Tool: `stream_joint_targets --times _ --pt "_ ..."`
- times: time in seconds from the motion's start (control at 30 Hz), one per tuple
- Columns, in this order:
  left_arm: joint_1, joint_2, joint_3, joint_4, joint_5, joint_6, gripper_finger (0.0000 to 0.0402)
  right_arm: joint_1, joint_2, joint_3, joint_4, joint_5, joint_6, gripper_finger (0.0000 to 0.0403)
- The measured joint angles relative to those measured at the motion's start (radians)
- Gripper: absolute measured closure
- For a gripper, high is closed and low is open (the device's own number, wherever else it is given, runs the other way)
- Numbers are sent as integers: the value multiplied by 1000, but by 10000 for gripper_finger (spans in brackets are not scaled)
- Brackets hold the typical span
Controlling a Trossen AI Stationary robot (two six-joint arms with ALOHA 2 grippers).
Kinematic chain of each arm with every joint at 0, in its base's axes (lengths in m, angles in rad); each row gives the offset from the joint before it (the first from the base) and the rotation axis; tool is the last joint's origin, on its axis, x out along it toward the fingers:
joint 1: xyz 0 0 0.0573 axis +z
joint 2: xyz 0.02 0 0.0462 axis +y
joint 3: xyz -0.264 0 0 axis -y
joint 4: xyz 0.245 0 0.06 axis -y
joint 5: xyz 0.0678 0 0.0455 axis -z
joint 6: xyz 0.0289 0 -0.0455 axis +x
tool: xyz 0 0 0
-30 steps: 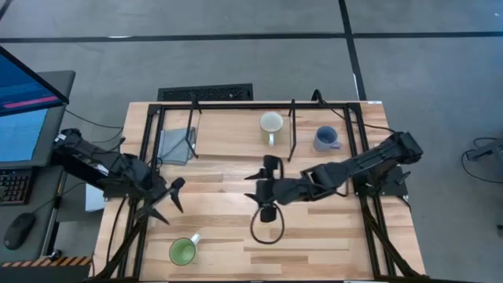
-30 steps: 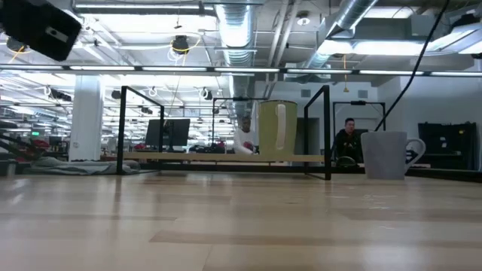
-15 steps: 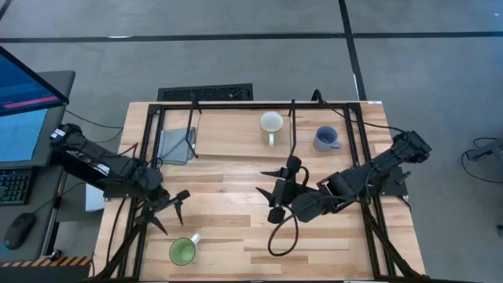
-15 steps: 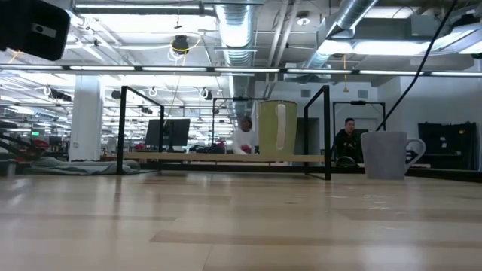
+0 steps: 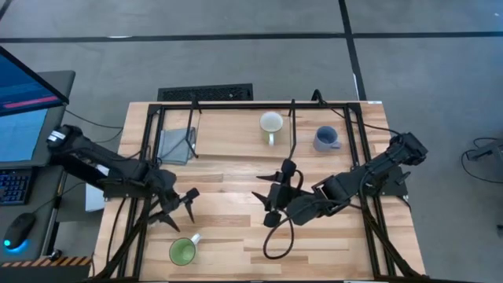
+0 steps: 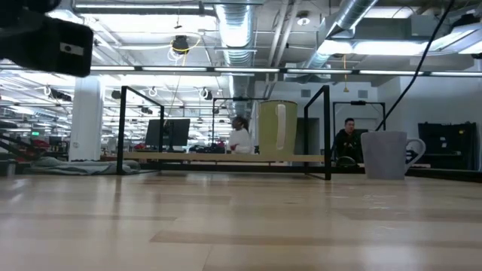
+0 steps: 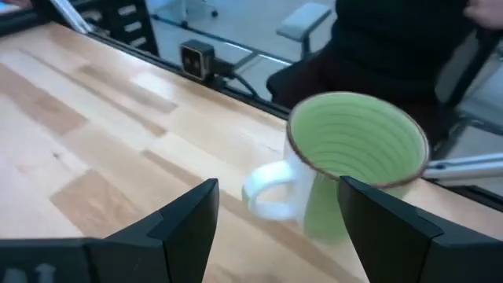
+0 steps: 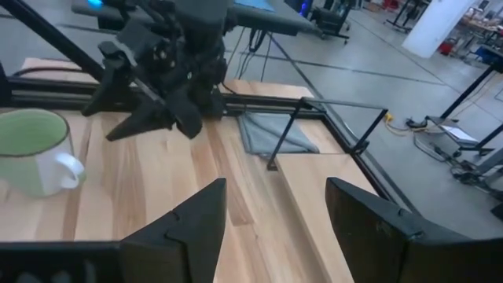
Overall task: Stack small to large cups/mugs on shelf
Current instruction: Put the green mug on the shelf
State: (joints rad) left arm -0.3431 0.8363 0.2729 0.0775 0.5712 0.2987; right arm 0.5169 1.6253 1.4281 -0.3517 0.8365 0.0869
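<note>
From above, the left gripper (image 5: 182, 206) hangs over the near-left part of the table (image 5: 228, 228) with its fingers spread wide and nothing between them; the green mug (image 5: 182, 251) stands upright just ahead of and below its tips, handle turned toward the gripper. The right gripper (image 5: 273, 196) sits over the middle of the table, fingers also spread wide and empty. Beyond it, on the shelf (image 5: 236, 130) at the far side, the cream mug (image 5: 271, 123) stands near the middle rod, and the blue-grey mug (image 5: 324, 139) stands further right. A grey cloth (image 5: 175, 145) lies on the table just left of the shelf.

In the low view, the cream mug (image 6: 276, 129) stands upright on the shelf board (image 6: 218, 158), the blue-grey mug (image 6: 385, 154) to its right; a dark piece of an arm (image 6: 47, 44) shows at the upper left. Two people sit far behind.

The left wrist view shows the green mug (image 7: 354, 165) close ahead, its handle between the lines of the two open fingers (image 7: 185, 228), not touched.

The right wrist view shows its own fingers (image 8: 196, 228) apart, the left gripper (image 8: 169, 114) ahead of them and the green mug (image 8: 31, 149) beside that
</note>
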Motion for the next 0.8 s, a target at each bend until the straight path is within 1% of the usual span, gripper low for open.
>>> stream_joint_targets --times 0.1,0.2,0.3,0.37,0.53,0.7,0.8 --pt "33 33 0 10 104 45 150 0 0 0 0 0 1 163" --pt "66 62 0 54 225 105 150 0 0 0 1 1 -2 163" --pt "100 85 0 82 316 165 150 0 0 0 0 0 -4 163" --pt "125 98 0 93 351 194 150 0 0 0 1 0 0 163" --pt "188 140 0 142 397 231 150 0 0 0 1 0 3 163" --pt "232 203 0 214 528 242 150 0 0 0 1 0 3 163" --pt "247 256 3 263 580 243 150 0 0 0 1 0 2 163"
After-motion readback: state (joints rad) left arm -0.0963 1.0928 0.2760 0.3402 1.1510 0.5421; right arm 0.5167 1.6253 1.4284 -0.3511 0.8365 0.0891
